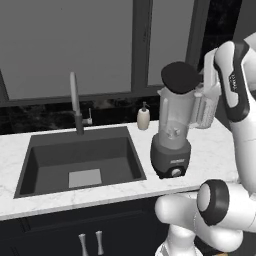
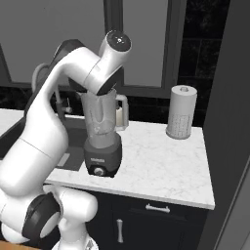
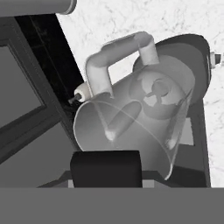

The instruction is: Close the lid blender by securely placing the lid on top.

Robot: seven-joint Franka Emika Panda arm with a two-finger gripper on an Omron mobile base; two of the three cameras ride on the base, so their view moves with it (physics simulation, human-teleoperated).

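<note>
The lid [image 1: 180, 77] sits tilted over the mouth of the blender [image 1: 173, 131] on the table [image 1: 215, 155]; I cannot tell the tool's opening or hold.

Blender [image 2: 102, 146] behind white arm [image 2: 73, 93]

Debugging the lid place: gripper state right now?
Gripper: shut on the lid, holding it tilted just above the blender jar's mouth, not yet seated.
</note>
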